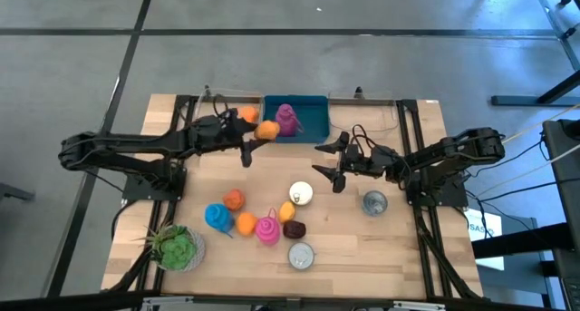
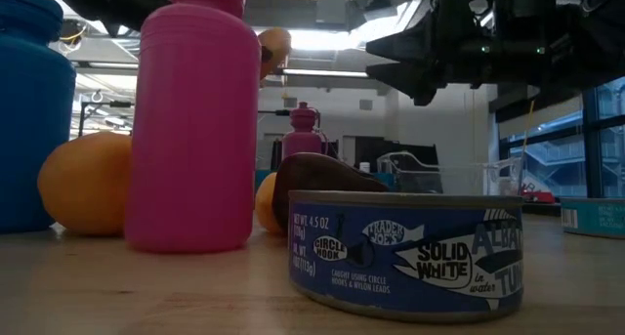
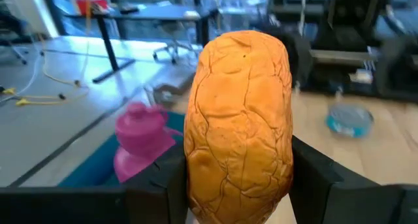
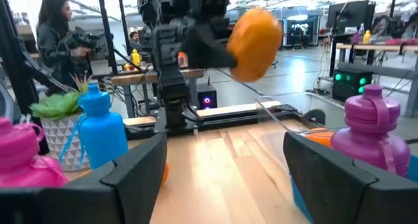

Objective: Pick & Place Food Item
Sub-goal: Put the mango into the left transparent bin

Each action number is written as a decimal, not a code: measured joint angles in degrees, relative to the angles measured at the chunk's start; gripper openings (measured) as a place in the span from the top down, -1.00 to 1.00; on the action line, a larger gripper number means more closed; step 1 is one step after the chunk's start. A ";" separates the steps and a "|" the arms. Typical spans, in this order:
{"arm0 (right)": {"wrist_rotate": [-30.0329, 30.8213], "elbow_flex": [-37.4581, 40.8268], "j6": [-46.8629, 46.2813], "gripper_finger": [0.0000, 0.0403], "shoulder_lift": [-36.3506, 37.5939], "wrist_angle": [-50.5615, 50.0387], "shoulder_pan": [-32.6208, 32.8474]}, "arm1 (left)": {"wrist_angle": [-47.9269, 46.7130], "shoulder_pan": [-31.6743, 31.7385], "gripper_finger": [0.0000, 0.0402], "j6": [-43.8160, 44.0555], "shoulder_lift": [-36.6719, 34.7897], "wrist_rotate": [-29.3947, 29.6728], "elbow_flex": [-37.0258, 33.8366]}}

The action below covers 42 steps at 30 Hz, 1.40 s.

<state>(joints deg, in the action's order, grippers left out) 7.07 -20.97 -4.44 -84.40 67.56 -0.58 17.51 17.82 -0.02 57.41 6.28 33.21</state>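
Left hand [image 1: 256, 135] holding an orange bread roll [image 1: 266, 129] up beside the blue bin [image 1: 313, 117], wrist view showing its cracked crust [image 3: 238, 126] between the fingers, right hand [image 1: 328, 162] waiting wide open over the surface [image 1: 381, 257].

Wooden table [image 1: 390, 247], high view. Lower left corner: potted green plant [image 1: 175, 247]. Lower centre: blue bottle [image 1: 217, 217], pink bottle [image 1: 267, 229], two oranges [image 1: 235, 199] beside them, a dark brown item [image 1: 294, 228] and a tuna can [image 1: 301, 255]. Right of centre: second can [image 1: 374, 202]. Low view foreground: can labelled solid white tuna [image 2: 405, 254]. Right wrist view, upper left: a person [image 4: 55, 34] in the room.
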 joint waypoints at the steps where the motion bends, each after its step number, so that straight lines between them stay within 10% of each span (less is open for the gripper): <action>1: 0.00 0.00 0.82 -0.52 0.00 -0.08 0.00 | 1.19 0.44 0.12 0.67 0.00 0.00 0.00; 42: 0.41 0.00 -7.28 -0.52 0.00 -14.43 -3.72 | 26.51 -6.79 0.12 26.44 9.57 24.93 0.07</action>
<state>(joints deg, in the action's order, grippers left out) 7.48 -20.97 -11.73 -84.40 53.13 -4.29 44.02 11.03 26.42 66.98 31.21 33.28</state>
